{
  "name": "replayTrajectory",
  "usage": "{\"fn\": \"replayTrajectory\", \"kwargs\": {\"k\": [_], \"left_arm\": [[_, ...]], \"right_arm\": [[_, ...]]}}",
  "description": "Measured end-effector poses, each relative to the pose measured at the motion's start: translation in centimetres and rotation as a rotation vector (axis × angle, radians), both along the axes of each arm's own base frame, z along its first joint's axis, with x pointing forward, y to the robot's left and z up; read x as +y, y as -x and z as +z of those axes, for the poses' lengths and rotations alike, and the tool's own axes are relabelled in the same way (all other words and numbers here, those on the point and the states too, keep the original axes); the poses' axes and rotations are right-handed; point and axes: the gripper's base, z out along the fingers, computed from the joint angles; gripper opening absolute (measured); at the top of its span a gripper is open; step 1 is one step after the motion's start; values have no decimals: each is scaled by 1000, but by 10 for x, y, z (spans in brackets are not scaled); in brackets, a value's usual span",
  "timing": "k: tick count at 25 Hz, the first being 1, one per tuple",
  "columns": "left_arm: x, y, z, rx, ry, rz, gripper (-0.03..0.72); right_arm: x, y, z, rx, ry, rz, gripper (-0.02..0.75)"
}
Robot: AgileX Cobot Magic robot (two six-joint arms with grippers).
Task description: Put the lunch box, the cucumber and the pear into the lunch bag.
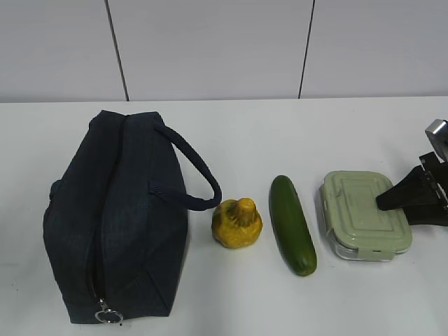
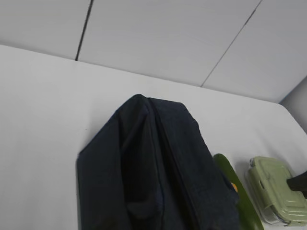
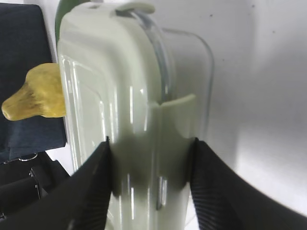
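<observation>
The dark navy lunch bag (image 1: 115, 217) lies on its side at the left, its zipper ring pull (image 1: 107, 315) at the near end. To its right, in a row, sit the lumpy yellow pear (image 1: 238, 222), the dark green cucumber (image 1: 292, 224) and the sage-lidded lunch box (image 1: 364, 215), which rests flat on the table. My right gripper (image 1: 383, 203) reaches in from the right over the box's right edge. In the right wrist view its fingers (image 3: 91, 187) are closed on the box's edge. My left gripper shows at the lower left of that view; its camera looks at the bag (image 2: 153, 167).
The white table (image 1: 280, 133) runs back to a pale panelled wall (image 1: 210, 49). The bag's looped handle (image 1: 199, 178) arches toward the pear. Bare table lies behind the row and in front of the fruit.
</observation>
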Motion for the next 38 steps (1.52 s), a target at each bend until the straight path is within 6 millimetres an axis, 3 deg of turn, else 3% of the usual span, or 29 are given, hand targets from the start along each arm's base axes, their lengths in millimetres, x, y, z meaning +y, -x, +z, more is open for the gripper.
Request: {"fn": "replayTrajectory", "kwargs": {"k": [10,15,25,28,33,38], "left_arm": [[-14,-66,-40,204,24,-168,365],[-17,-78,-56,289,36,-211,366],[-37,-83,-69,326,14,-324,359],[-39,-88,-77,365,12,-307,274],[-40,-90,-80,380,18,-302,13],[-43,-92,-77,380,93,-273,-17]], "right_arm": [[0,-1,0,-3,-2,-8,361],[0,-1,0,-5,-1,-13,361],[0,-1,0,-5,-2,-14,361],[0,-1,0,-6,-3,-15,361],[0,-2,0,-6,-4,-16,361],[0,-2,1,-10,-10,-27,361]]}}
